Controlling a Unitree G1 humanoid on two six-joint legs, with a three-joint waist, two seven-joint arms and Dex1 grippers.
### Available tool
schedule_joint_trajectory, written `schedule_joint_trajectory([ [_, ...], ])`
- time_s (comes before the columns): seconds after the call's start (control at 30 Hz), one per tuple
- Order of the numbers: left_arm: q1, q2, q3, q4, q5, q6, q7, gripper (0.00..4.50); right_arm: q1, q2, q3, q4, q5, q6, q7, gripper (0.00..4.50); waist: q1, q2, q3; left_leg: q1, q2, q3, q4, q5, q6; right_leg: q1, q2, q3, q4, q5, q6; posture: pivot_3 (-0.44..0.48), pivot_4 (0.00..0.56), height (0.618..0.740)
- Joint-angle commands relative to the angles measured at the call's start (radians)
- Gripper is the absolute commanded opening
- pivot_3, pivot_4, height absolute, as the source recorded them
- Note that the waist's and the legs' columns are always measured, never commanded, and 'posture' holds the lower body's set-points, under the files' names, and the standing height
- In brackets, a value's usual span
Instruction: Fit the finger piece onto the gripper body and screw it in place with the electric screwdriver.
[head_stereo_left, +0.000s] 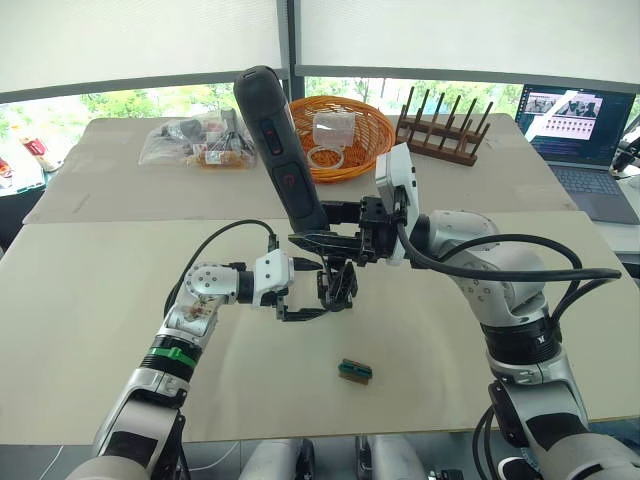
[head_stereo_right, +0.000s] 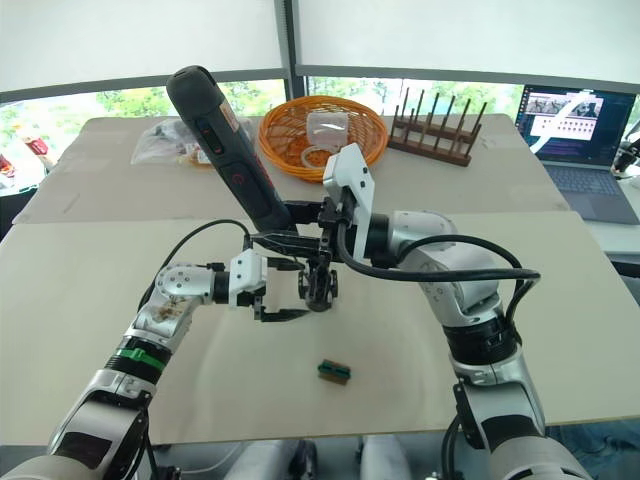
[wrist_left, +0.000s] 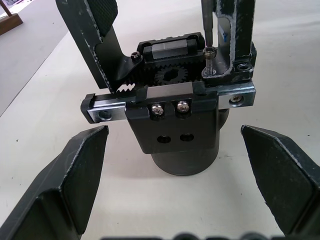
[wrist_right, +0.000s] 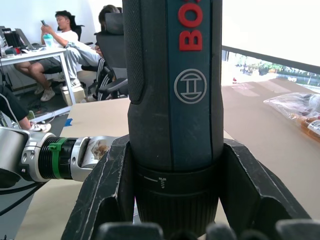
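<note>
Jaws of the right gripper (wrist_right: 172, 200) are clamped around the lower barrel of the electric screwdriver (head_stereo_left: 280, 150), which leans with its butt up and away toward the left while its thin metal bit runs down into the gripper body (wrist_left: 175, 125). Seen from the left wrist, the bit tip sits on a screw head at the top of the gripper body, beside an upright black finger piece (wrist_left: 237, 35) set on the silver rail. The gripper body stands on its round base on the table (head_stereo_left: 120, 330), near the middle, with 2 silver screws and 2 empty holes on the face turned toward the left gripper (head_stereo_left: 300, 300). That left gripper has its jaws spread wide, 1 on each side of the gripper body and touching neither side of it. A small green-brown block (head_stereo_left: 354, 371) lies on the table nearer the robot, apart from the gripper body. At the far end of the table sit an orange wicker basket (head_stereo_left: 340, 135), a clear plastic bag of small items (head_stereo_left: 195, 145) and a wooden rack (head_stereo_left: 440, 135); a laptop (head_stereo_left: 585, 135) is open at the far right.
</note>
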Motion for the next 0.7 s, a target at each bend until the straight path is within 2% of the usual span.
schedule_joint_trajectory([
  [0.03,-0.019,-0.003,0.006,-0.004,-0.005,-0.022,0.004,4.5,-0.021,0.001,-0.042,-0.029,0.008,-0.049,0.011,1.91,0.0,0.0,0.0,0.0,0.0,0.0,0.0,0.0,0.0,0.0,0.0,0.0,0.0,0.0,0.0,0.0,0.15,0.74],
  [0.7,-0.02,-0.004,0.006,-0.004,-0.004,-0.022,0.005,4.5,-0.017,0.002,-0.039,-0.026,-0.006,-0.064,0.023,1.91,0.0,0.0,0.0,0.0,0.0,0.0,0.0,0.0,0.0,0.0,0.0,0.0,0.0,0.0,0.0,0.0,0.15,0.74],
])
